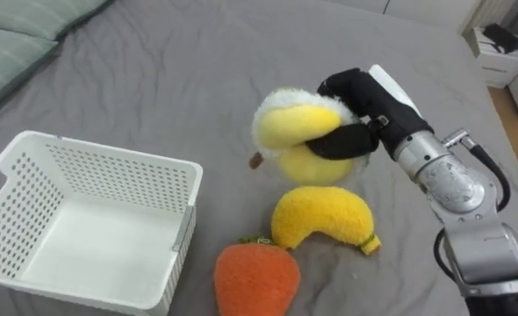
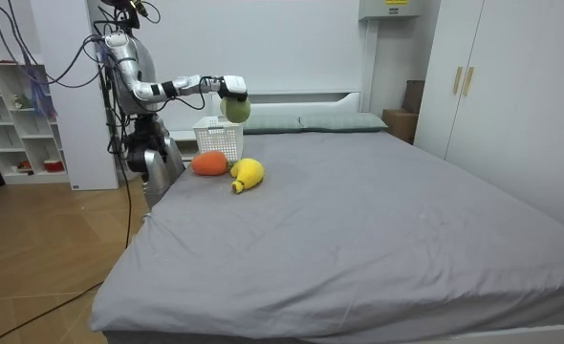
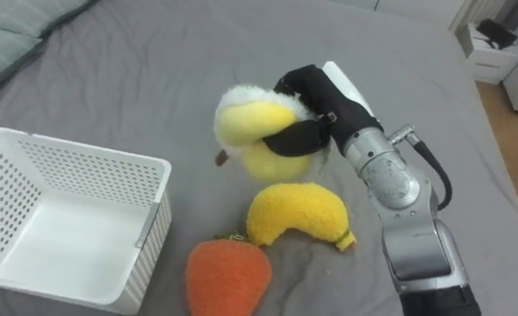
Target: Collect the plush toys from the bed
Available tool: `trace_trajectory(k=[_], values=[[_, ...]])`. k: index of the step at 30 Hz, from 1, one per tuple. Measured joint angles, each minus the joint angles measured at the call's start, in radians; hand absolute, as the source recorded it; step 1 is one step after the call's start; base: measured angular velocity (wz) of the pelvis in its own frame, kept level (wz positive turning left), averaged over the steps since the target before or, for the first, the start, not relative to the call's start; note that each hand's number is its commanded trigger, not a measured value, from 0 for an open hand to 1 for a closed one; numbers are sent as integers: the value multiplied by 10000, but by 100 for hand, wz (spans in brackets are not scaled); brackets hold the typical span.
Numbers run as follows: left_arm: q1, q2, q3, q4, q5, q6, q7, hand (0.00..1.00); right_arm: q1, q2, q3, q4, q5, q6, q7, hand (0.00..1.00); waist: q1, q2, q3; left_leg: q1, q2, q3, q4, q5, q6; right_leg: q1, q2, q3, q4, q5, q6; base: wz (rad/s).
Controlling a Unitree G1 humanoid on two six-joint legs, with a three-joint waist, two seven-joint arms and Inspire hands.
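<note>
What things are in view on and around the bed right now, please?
round plush toy: one, yellow and white, held above the bed
banana plush: one, yellow, on the bed below the held toy
orange plush: one, orange with a green top, beside the banana plush
basket: one, white, on the bed at the robot's left, empty
bed: one, grey cover
pillows: two, pale green, at the bed's head
bedside cabinet: one, white, past the bed's far edge
wardrobe: one, cream, by the wall
right hand: one, black, curled round the round plush toy
</note>
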Motion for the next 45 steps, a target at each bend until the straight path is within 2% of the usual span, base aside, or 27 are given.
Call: trace_trajectory(k=[2, 7, 11, 15, 17, 19, 22, 26, 27, 28, 29, 30, 31, 32, 37, 45], values=[[17, -15, -1, -1, 24, 3, -30, 0, -78, 2, 155, 38, -270, 5, 35, 100, 153, -6, -1, -40, -14, -120, 66, 0, -1, 41, -7, -81, -25, -1, 1, 21], [137, -41, 4, -81, 405, 22, -238, 0, -107, 52, 224, 61, -839, 156, 132, 100, 518, -24, -5, -227, -198, -672, 124, 144, 20, 173, -126, -628, -142, -25, 42, 31], [234, -84, 3, -401, 475, 74, -264, 0, -116, 61, 234, 66, -834, 223, 103, 100, 732, -29, 0, -375, -304, -1007, 303, 167, 21, 227, -158, -778, -141, -68, 110, 29], [59, -76, -9, -531, 489, 148, -266, 0, -646, 90, 883, 497, -825, 358, -81, 100, 961, -57, 23, -452, -382, -1297, 462, 179, 21, 346, -191, -1048, -144, -78, 122, 22], [-23, -79, -10, -531, 500, 179, -267, 0, -854, 140, 1085, 690, -797, 400, -115, 100, 1010, -116, 43, -460, -458, -1438, 453, 239, 33, 376, -223, -1093, -151, -107, 138, 22], [-86, -83, -4, -532, 584, 286, -266, 0, -905, 283, 1126, 808, -798, 442, -198, 100, 1211, -177, 56, -483, -508, -1507, 461, 265, 62, 391, -245, -1106, -163, -109, 139, 11], [-115, -94, -9, -658, 593, 438, -265, 0, -913, 287, 1446, 810, -790, 523, -343, 100, 1285, -237, 36, -614, -613, -1736, 531, 293, 109, 374, -267, -1318, -163, -128, 173, 21], [-249, -78, -12, -729, 857, 457, -263, 0, -980, 330, 1789, 812, -909, 651, -342, 100, 1573, -231, 44, -753, -669, -1837, 567, 310, 137, 263, -275, -1282, -156, -130, 183, 11], [-278, -72, -9, -729, 862, 526, -262, 0, -1010, 444, 1854, 812, -1034, 650, -341, 99, 1665, -237, 40, -796, -671, -1850, 569, 311, 138, 226, -271, -1271, -154, -129, 184, 3], [-292, -78, -10, -730, 861, 546, -261, 0, -1029, 554, 1872, 812, -1148, 651, -341, 80, 1757, -229, 45, -816, -673, -1865, 571, 312, 138, 212, -264, -1251, -150, -127, 185, 3], [-293, -84, -10, -737, 862, 558, -261, 0, -1038, 594, 1872, 812, -1185, 652, -341, 66, 1784, -226, 48, -827, -677, -1883, 572, 312, 138, 211, -261, -1240, -151, -126, 187, 8], [-287, -97, -9, -804, 865, 603, -260, 0, -1091, 659, 1874, 813, -1191, 658, -344, 28, 1815, -224, 48, -875, -688, -1935, 593, 312, 136, 189, -255, -1210, -151, -124, 190, 10], [-275, -123, -9, -905, 869, 637, -260, 0, -1185, 726, 1881, 840, -1185, 661, -354, 3, 1851, -224, 48, -947, -687, -1955, 627, 314, 130, 129, -247, -1147, -144, -124, 190, 10], [-269, -140, -6, -966, 878, 654, -260, 0, -1260, 760, 1885, 873, -1188, 661, -357, 0, 1864, -218, 53, -981, -687, -1971, 642, 318, 124, 104, -244, -1143, -139, -124, 190, 7], [-282, -232, -4, -1314, 1066, 790, -281, 0, -1556, 829, 1888, 1100, -1228, 857, -439, 0, 2081, -217, 54, -1056, -726, -2106, 645, 331, 107, 73, -237, -1139, -138, -123, 190, 7], [-244, -222, 3, -1313, 1065, 821, -300, 0, -1561, 834, 1891, 1177, -1275, 865, -547, 0, 2140, -320, 66, -1040, -762, -2144, 642, 355, 125, 74, -250, -1081, -125, -123, 191, 1]])
